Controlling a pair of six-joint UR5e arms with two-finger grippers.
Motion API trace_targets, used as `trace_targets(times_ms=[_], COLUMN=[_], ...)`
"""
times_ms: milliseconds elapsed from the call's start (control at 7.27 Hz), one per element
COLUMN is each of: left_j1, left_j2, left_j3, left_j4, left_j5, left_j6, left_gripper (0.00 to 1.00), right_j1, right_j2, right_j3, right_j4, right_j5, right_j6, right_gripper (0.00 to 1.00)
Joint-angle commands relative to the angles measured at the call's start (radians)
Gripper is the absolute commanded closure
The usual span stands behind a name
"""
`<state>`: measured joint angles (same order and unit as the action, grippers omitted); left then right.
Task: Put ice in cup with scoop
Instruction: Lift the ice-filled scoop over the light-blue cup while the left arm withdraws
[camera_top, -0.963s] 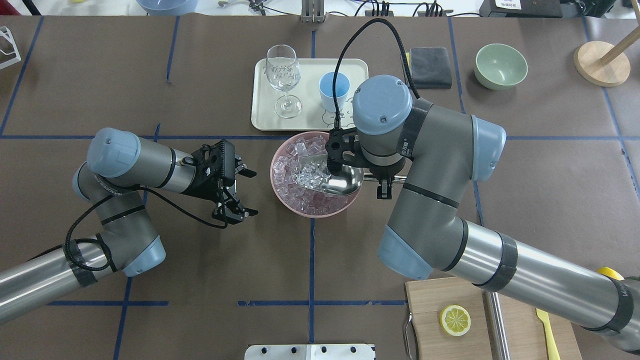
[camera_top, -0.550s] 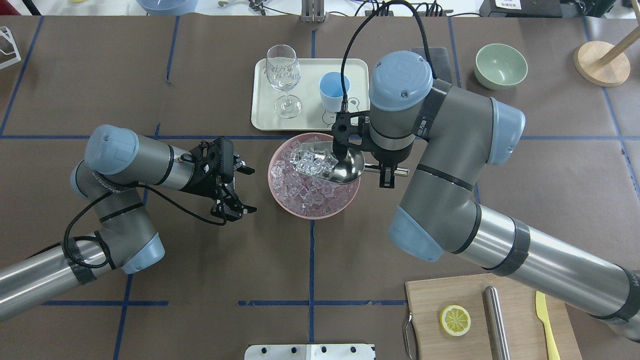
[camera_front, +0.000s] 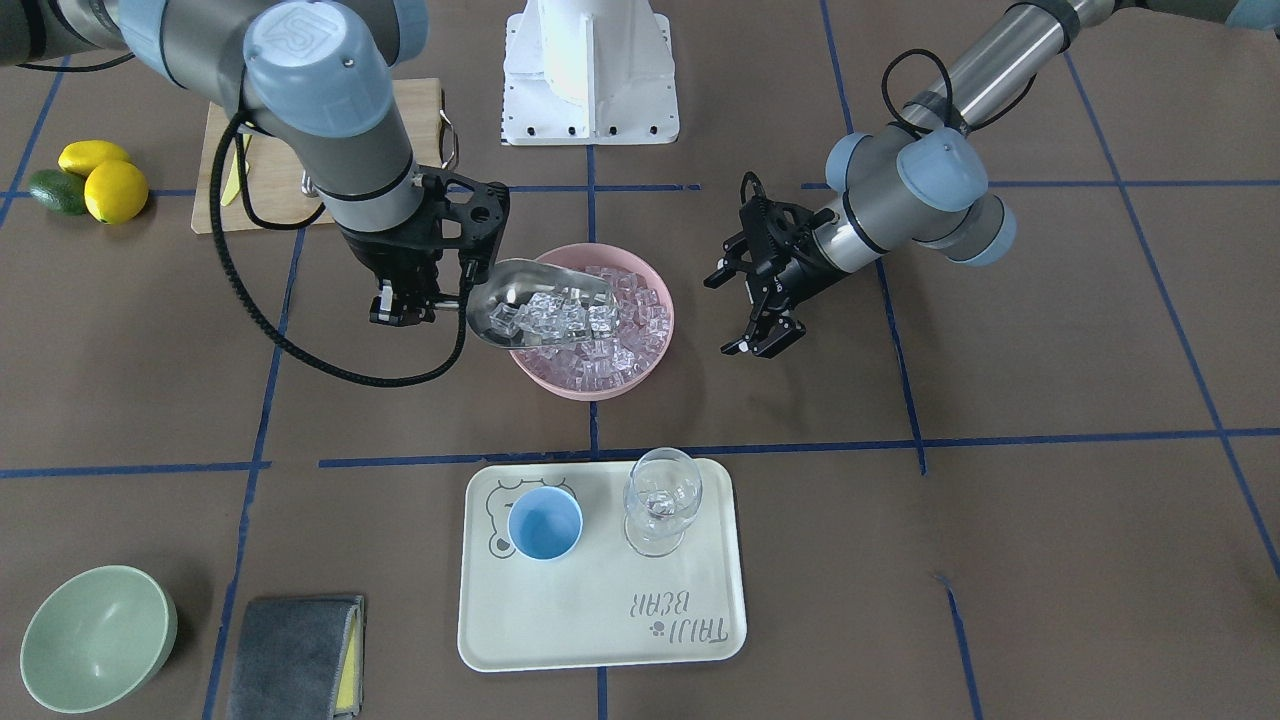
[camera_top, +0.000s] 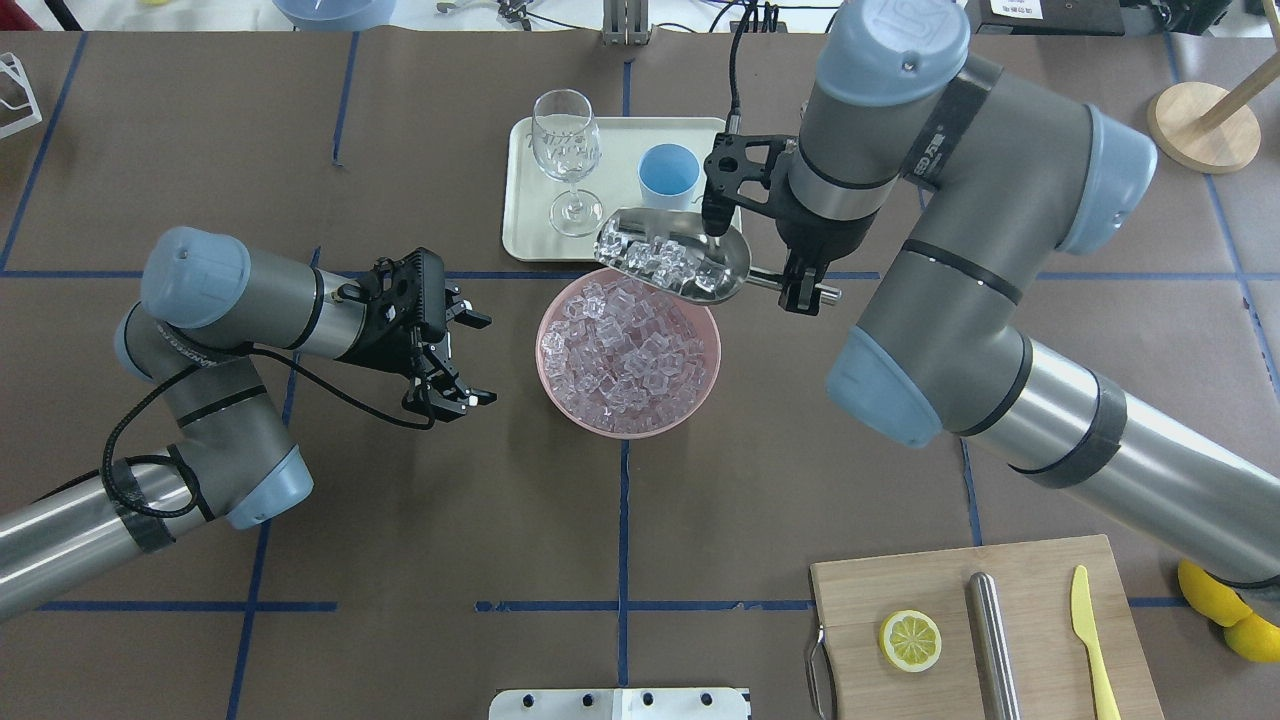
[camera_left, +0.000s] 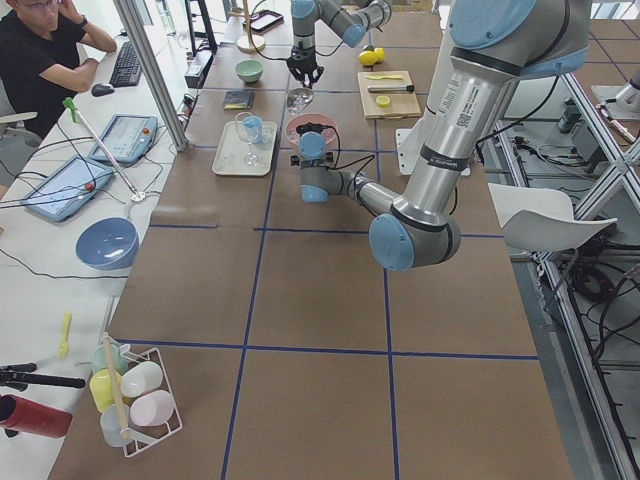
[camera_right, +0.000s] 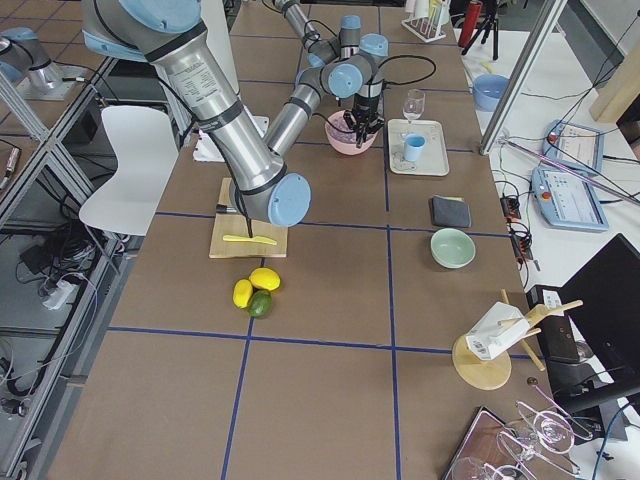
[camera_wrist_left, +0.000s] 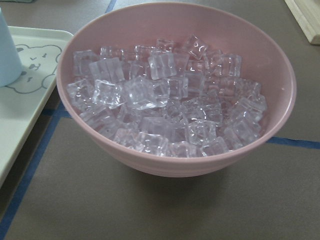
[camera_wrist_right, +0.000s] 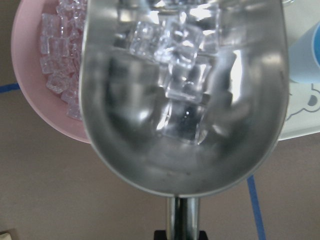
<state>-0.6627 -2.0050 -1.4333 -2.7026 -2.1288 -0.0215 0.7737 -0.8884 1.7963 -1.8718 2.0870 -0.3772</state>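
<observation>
My right gripper is shut on the thin handle of the steel scoop. The scoop is lifted, with several ice cubes in its trough. In the overhead view it hangs over the far rim of the pink bowl, near the tray's front edge. The bowl is full of ice, also in the left wrist view. The light-blue cup stands upright on the tray, beyond the scoop; it looks empty. My left gripper is open and empty, left of the bowl.
A clear wine glass stands on the tray left of the cup. A cutting board with a lemon slice, a steel cylinder and a yellow knife lies front right. A green bowl and a grey cloth lie far right.
My right arm has lifted the ice-filled scoop out of the bowl and carried it away from the robot, towards the tray. My left arm has drawn back a little to the left.
</observation>
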Motion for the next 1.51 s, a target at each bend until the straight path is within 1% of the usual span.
trace_targets(times_ms=[0,138,275,412,550,825,962,1100,1238,1375], left_j1=[-0.063,-0.110,-0.162,-0.222,-0.301,-0.427,-0.524,-0.576,-0.622,-0.632], left_j2=[0.009,0.047,0.073,0.127,0.161,0.224,0.226,0.226,0.268,0.281], left_j3=[-0.042,-0.093,-0.104,-0.102,-0.105,-0.143,-0.191,-0.244,-0.262,-0.259], left_j4=[0.086,0.183,0.214,0.218,0.218,0.237,0.394,0.522,0.530,0.537], left_j5=[-0.020,-0.017,-0.016,-0.014,-0.020,-0.033,-0.040,-0.074,-0.080,-0.077], left_j6=[-0.002,-0.002,-0.002,-0.002,-0.003,-0.003,-0.003,0.005,0.008,0.006], left_gripper=[0.00,0.00,0.00,0.00,0.00,0.00,0.00,0.00,0.00,0.00], right_j1=[0.083,0.122,0.143,0.162,0.164,0.148,0.139,0.130,0.115,0.093], right_j2=[-0.001,-0.007,-0.004,-0.004,0.014,0.066,0.065,0.066,0.087,0.127], right_j3=[0.005,0.003,0.000,-0.011,-0.050,-0.171,-0.182,-0.190,-0.213,-0.260], right_j4=[-0.010,-0.038,-0.084,-0.092,-0.089,-0.090,-0.090,-0.090,-0.093,-0.108], right_j5=[0.024,0.033,0.035,0.035,0.035,0.033,0.027,0.024,0.022,0.024], right_j6=[0.001,0.011,0.052,0.098,0.177,0.210,0.212,0.245,0.253,0.283], right_gripper=[1.00,1.00,1.00,1.00,1.00,1.00,1.00,1.00,1.00,1.00])
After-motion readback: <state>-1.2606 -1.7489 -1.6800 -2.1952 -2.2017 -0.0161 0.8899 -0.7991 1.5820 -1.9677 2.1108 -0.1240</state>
